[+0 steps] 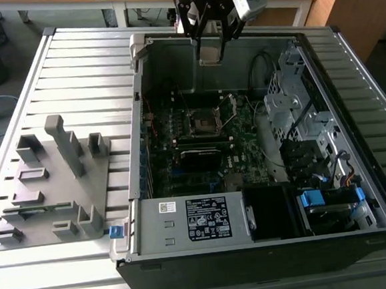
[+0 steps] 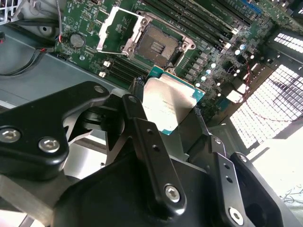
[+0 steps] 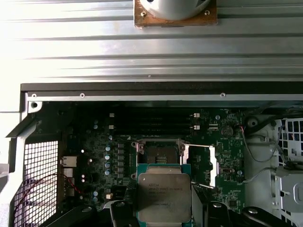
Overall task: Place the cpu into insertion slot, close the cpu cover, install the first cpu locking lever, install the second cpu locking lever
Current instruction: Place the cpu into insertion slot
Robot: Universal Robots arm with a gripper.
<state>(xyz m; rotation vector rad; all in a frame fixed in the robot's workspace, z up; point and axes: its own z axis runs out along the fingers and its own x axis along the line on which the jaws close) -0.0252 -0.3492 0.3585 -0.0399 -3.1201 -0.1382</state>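
My gripper hangs over the far wall of the open computer case, shut on the cpu, a flat square chip with a dull silver top and a green edge. In both wrist views the black fingers clamp the chip's two opposite sides. The insertion slot lies on the green board below and ahead of the chip, its dark recessed centre bare. The cpu cover is a silvery frame folded open beside the slot. In the first wrist view the cpu sits just short of the slot.
A grey fixture block with posts and pockets stands on the slatted table at the exterior view's left. Inside the case are a labelled power supply, a metal drive cage, loose cables and long black memory slots.
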